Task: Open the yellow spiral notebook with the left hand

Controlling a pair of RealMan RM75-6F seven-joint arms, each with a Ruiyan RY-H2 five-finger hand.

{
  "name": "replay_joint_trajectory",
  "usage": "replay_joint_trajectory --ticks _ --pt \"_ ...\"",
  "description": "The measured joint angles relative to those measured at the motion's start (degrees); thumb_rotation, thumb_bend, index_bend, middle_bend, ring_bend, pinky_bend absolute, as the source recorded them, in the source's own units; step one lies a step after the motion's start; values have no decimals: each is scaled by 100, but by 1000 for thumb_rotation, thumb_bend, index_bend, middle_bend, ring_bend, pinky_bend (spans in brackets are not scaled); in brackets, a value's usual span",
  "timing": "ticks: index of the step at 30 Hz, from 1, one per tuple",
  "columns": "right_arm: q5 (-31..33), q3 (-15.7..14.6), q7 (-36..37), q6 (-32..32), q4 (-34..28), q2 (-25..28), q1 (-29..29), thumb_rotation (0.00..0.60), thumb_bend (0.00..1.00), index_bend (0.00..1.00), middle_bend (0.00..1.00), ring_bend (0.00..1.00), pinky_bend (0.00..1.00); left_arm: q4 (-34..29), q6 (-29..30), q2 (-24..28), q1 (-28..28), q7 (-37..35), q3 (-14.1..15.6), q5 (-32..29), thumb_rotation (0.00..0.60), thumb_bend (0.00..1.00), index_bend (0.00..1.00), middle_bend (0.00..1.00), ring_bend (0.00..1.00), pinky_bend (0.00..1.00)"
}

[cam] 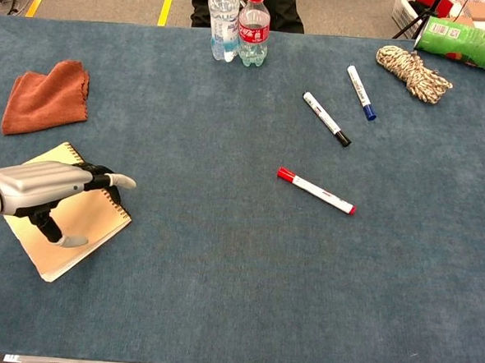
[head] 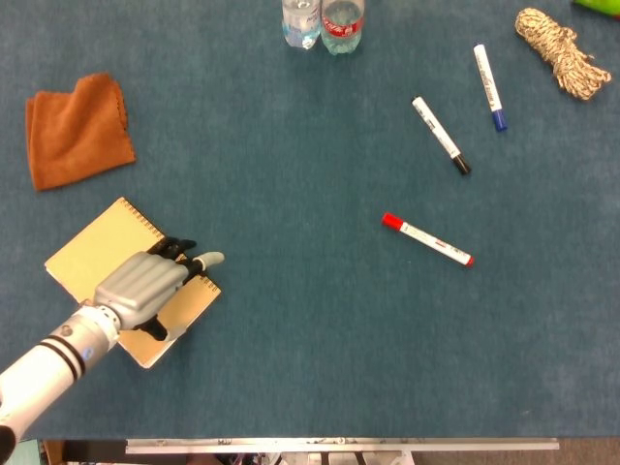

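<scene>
My left hand lay flat, fingers close together, on the closed yellow spiral notebook nr tabletop's front-left corner. Orange cloth behind it; red marker well apart, mid-table.

One robot hand is being shown, the left one: its back is being covered by a smooth silver-grey shell with ridged segments. Black fingers are being seen ending in pale grey tips. The wrist is being formed by a white cylindrical forearm ringed with narrow black bands, toward seven o'clock.
</scene>
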Motion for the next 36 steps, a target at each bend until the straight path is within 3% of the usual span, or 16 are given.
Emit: replay_joint_trajectory --ticks 6,11,16,23,36 --pt "-19 -1 -12 -26 -8 -10 26 600 268 378 298 185 298 -98 437 418 216 -772 -9 753 600 249 57 244 4 0" --pt "-30 5 -28 -30 -31 0 41 600 268 378 298 185 298 291 896 563 383 -1131 -51 1218 600 248 56 238 4 0" --pt "-31 1 -58 -39 -62 12 47 600 268 378 298 185 298 1040 1136 545 534 -1176 -43 1480 600 248 51 191 2 0" --pt "-64 1 -133 -39 -139 33 70 600 268 378 298 184 298 2080 1456 392 774 -1104 118 1936 600 248 0 6 0 0" --pt "-114 7 -341 -114 -322 52 164 600 268 378 298 185 298 4137 2391 -373 1262 -1825 480 2809 600 248 0 0 0 0"
